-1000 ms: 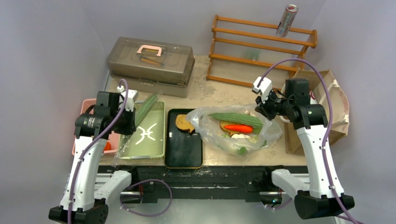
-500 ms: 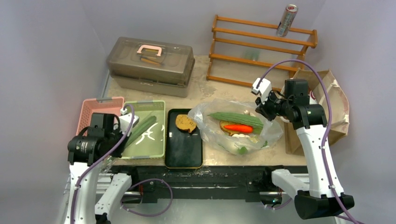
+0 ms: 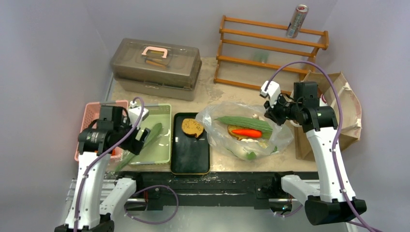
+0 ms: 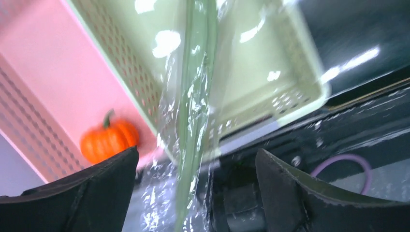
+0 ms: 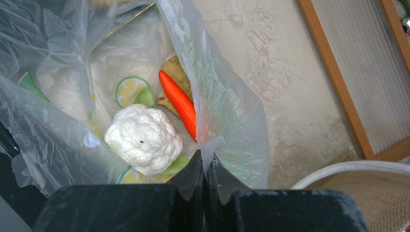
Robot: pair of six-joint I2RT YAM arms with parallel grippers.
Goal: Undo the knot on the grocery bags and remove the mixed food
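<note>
Clear bag (image 3: 283, 139) lay on bench (image 3: 227, 94), right of centre, mouth open; carrot (image 3: 246, 132) and cauliflower (image 5: 142, 137) inside. Right gripper (image 5: 204, 162) jaws clenched on bag's rim film, likely to hold mouth spread for reaching in. Wrapped cucumber (image 4: 193, 121) out, slanted across green tray (image 4: 270, 72) rim. Left gripper (image 4: 196, 152) jaws released, wide either side of it, probably just let go.

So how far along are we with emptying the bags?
Done: transparent bag open, one toast slice on the black tray, wrapped cucumber across the green tray. In hand: right gripper pinches the bag's rim; left gripper is open around the cucumber. Left: carrot, cauliflower and a long green vegetable inside; the paper bag, no gripper on it.
</note>
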